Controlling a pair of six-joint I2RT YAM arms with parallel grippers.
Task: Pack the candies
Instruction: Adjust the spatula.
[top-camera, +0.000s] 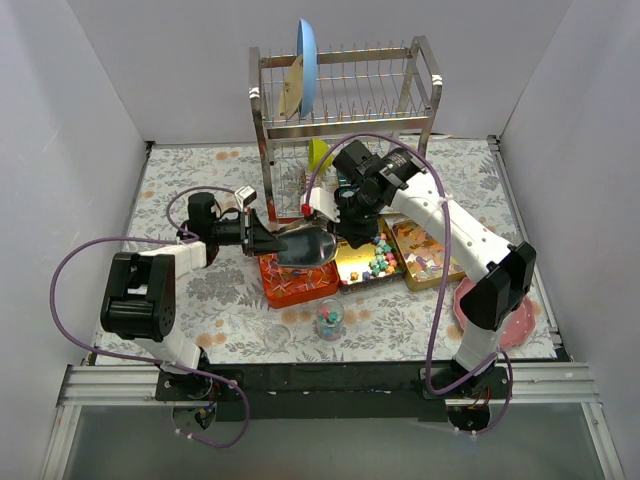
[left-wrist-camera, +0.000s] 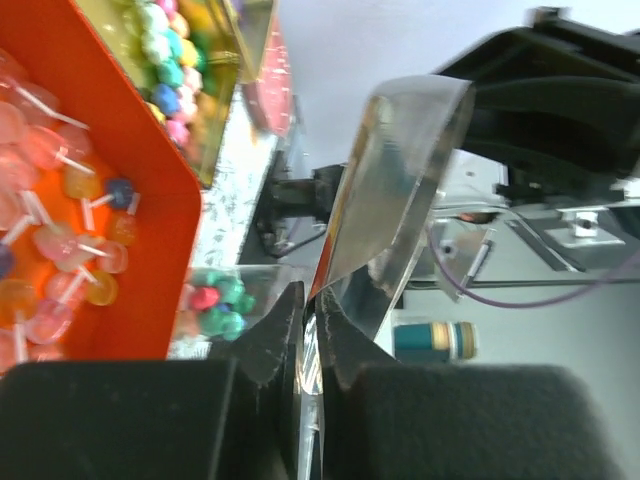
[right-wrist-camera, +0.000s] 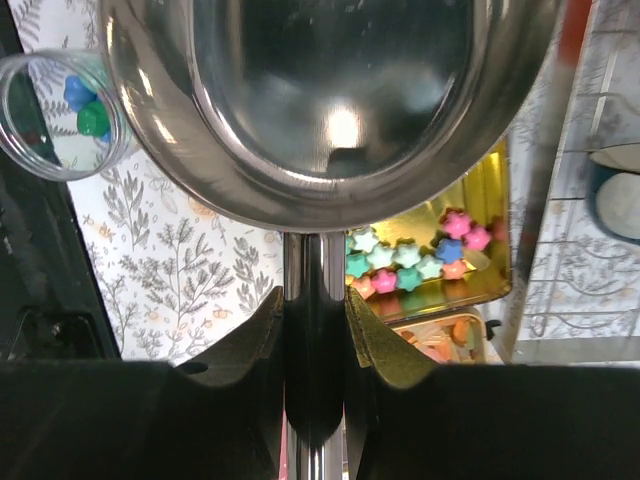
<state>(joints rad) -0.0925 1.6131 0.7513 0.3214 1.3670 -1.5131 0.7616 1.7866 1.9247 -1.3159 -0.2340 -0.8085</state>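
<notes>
A steel ladle (top-camera: 305, 246) hangs over the orange tin (top-camera: 297, 284), and its bowl (right-wrist-camera: 330, 100) holds nothing. My right gripper (right-wrist-camera: 315, 320) is shut on the ladle's handle. My left gripper (left-wrist-camera: 310, 310) is shut on the thin rim of the ladle's bowl (left-wrist-camera: 400, 200). The candies (right-wrist-camera: 410, 265), small star-shaped lumps in pink, teal, blue and orange, lie in the gold tin (top-camera: 368, 262) just right of the ladle. A few more candies sit in a small clear glass (top-camera: 330, 318) in front of the tins; the glass (right-wrist-camera: 65, 115) shows a blue and a green one.
The orange tin (left-wrist-camera: 100, 200) holds wrapped lollipops. A third tin (top-camera: 428, 258) lies right of the gold one. A second clear glass (top-camera: 278, 338) stands near the front. A dish rack (top-camera: 345, 95) with a blue plate is at the back, and a pink plate (top-camera: 515, 322) at the right front.
</notes>
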